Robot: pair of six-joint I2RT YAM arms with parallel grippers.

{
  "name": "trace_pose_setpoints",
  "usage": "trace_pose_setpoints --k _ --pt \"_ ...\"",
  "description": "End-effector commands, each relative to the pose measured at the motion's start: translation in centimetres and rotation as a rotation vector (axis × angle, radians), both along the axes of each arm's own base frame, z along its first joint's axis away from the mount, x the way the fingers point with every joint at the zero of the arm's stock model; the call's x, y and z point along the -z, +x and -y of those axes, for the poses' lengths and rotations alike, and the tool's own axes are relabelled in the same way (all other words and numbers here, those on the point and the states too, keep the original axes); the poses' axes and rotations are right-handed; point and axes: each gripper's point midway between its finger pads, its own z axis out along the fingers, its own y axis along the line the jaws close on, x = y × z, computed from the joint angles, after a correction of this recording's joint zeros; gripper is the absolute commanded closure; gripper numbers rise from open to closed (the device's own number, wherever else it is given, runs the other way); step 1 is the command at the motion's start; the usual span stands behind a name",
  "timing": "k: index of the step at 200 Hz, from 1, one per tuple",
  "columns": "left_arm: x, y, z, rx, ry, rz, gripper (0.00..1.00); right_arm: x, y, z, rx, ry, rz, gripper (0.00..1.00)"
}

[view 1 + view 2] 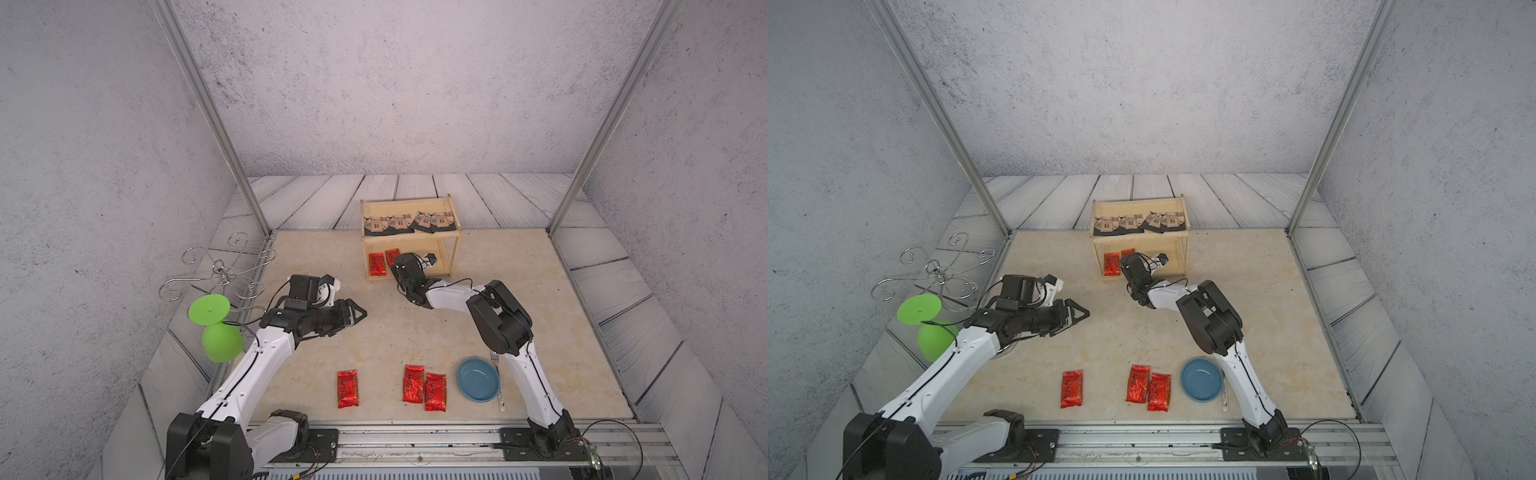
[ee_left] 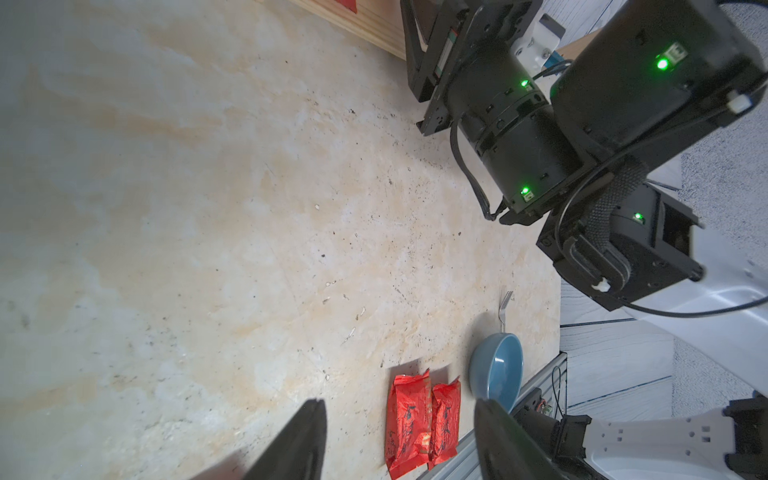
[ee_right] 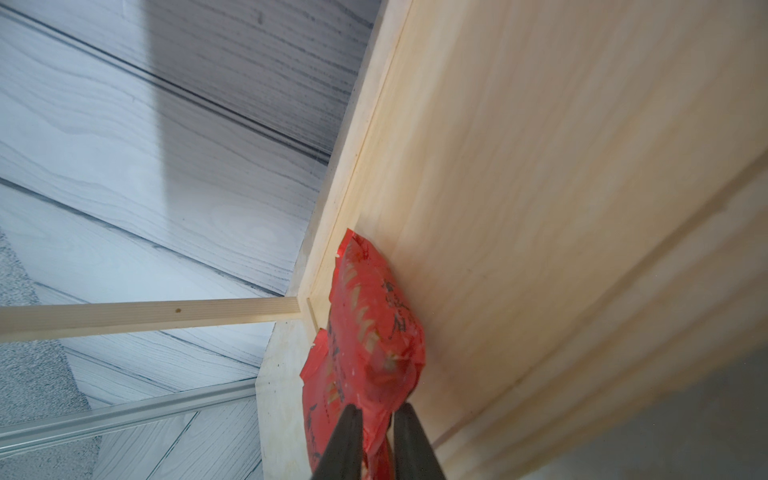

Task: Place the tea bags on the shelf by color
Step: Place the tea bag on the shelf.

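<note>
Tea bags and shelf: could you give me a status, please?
Left end effector open, empty. Right end effector at a red tea bag, lower tier of shelf, grip unclear. Three red tea bags left on table; blue bowl close beside two.

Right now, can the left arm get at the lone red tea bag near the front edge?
Probably yes: the left gripper hangs open over bare tabletop, and nothing lies between it and the lone red tea bag.
</note>
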Motion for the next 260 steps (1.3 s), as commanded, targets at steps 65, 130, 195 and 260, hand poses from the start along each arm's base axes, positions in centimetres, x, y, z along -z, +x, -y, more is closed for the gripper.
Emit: trace_pose_setpoints --k 65,130,195,260 --pt "-0.1 0.4 0.2 0.008 -0.04 -0.017 0.38 1.1 -1.0 -0.2 -0.023 0.009 -0.038 0.94" --pt "0.0 0.5 0.2 0.009 -0.045 -0.02 0.38 0.7 -1.2 -0.8 -0.039 0.043 -0.037 0.95" --pt "0.1 0.4 0.4 0.015 -0.057 -0.032 0.38 -0.7 -1.4 -0.7 -0.042 0.059 -0.023 0.94" --pt "0.2 0.4 0.5 0.018 -0.061 -0.033 0.38 -0.6 -1.7 -0.5 -0.047 0.054 -0.031 0.77"
